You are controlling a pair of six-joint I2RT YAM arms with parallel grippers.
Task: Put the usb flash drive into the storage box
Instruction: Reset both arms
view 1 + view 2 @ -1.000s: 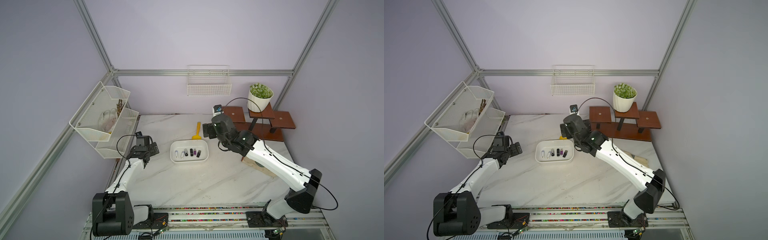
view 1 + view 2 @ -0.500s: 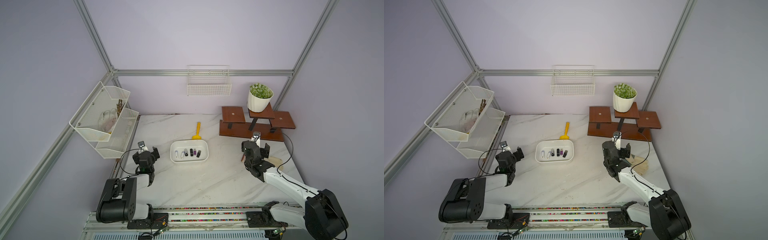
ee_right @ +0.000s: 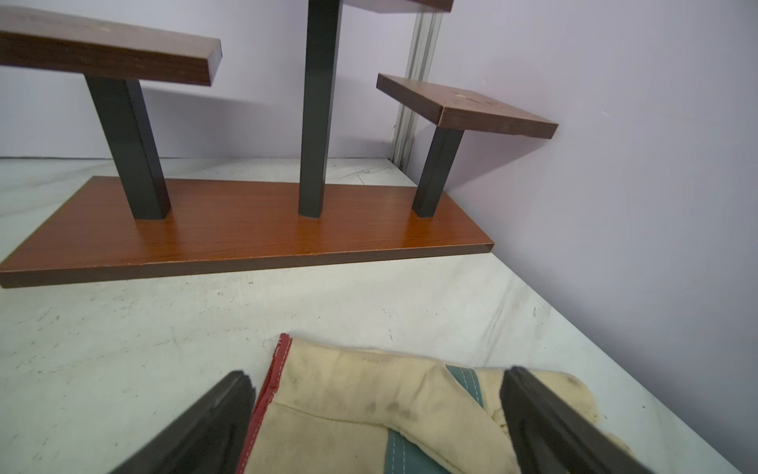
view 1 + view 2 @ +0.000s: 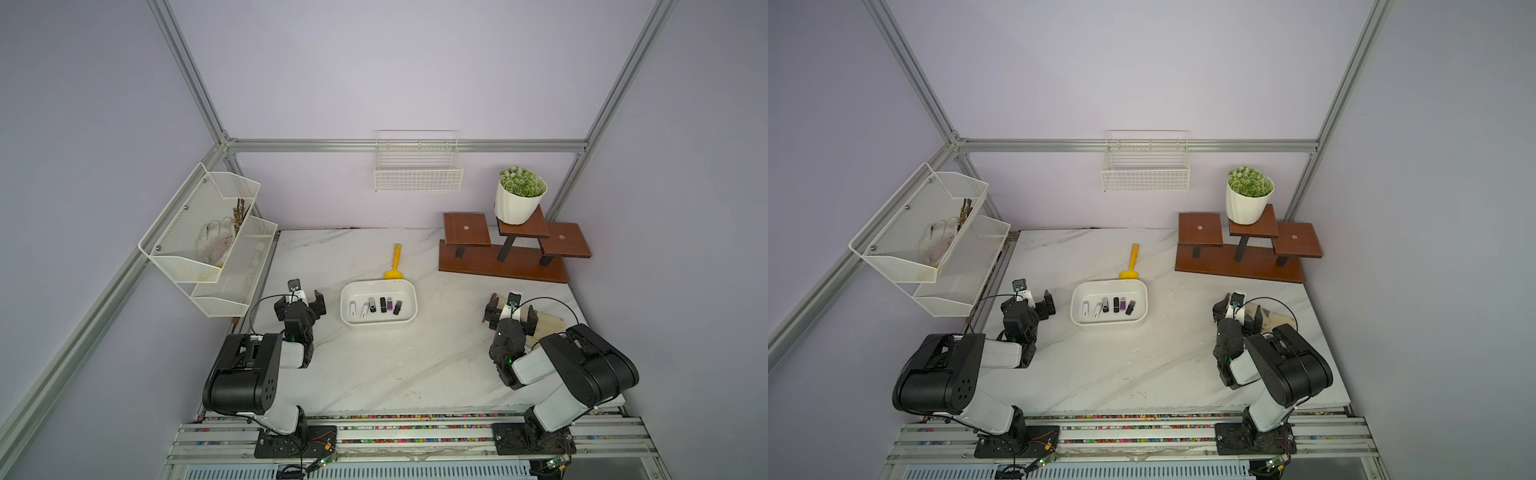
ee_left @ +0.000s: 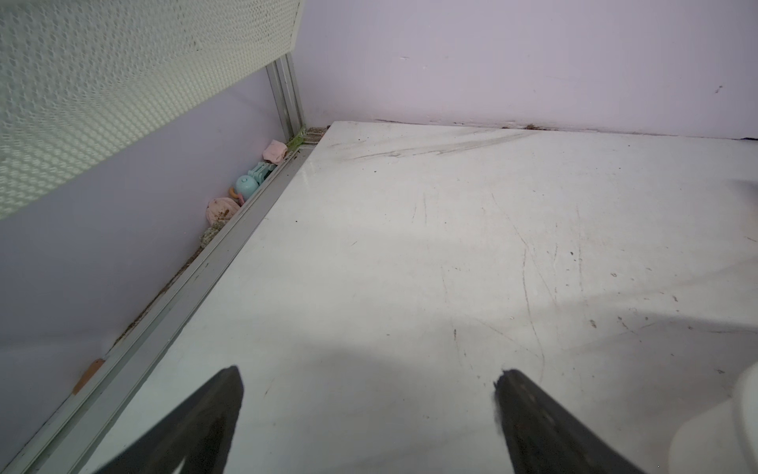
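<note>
White storage box w/ blk, white & purple usb flash drives; yellow scoop; brown stand; grey-veined white table.

The desk is a faintly glossy, scuffed white marble-look slab, the storage box smooth white plastic, the stand at two o'clock wood-grain board on matt black posts, the glove at four o'clock soiled coarse cloth, the rack at nine o'clock perforated white metal.

Marble tabletop w/ storage box mid, yellow scoop just behind it, wood stand & glove at right.
</note>
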